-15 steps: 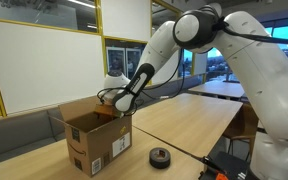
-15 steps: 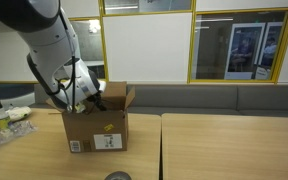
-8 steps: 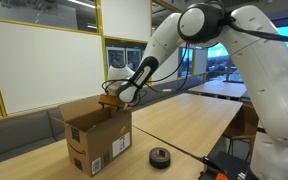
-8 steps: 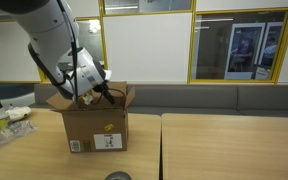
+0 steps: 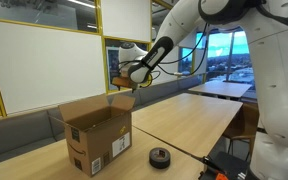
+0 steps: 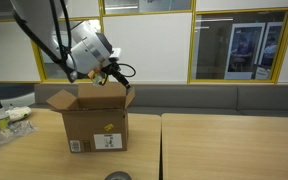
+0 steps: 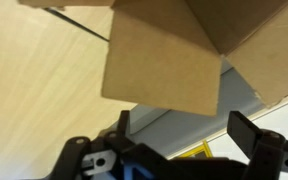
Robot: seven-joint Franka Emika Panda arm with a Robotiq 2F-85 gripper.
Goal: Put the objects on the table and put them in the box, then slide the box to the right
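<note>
Table [image 5: 184, 120] surface, front edge: the roll [image 5: 160, 156] is found lying loose near the box [image 5: 97, 140], not yet boxed. No ball is seen, and it cannot be told whether it is inside. Above the open flaps, the gripper [image 6: 114, 72] is held apart, empty. Sliding is judged outstanding.
</note>
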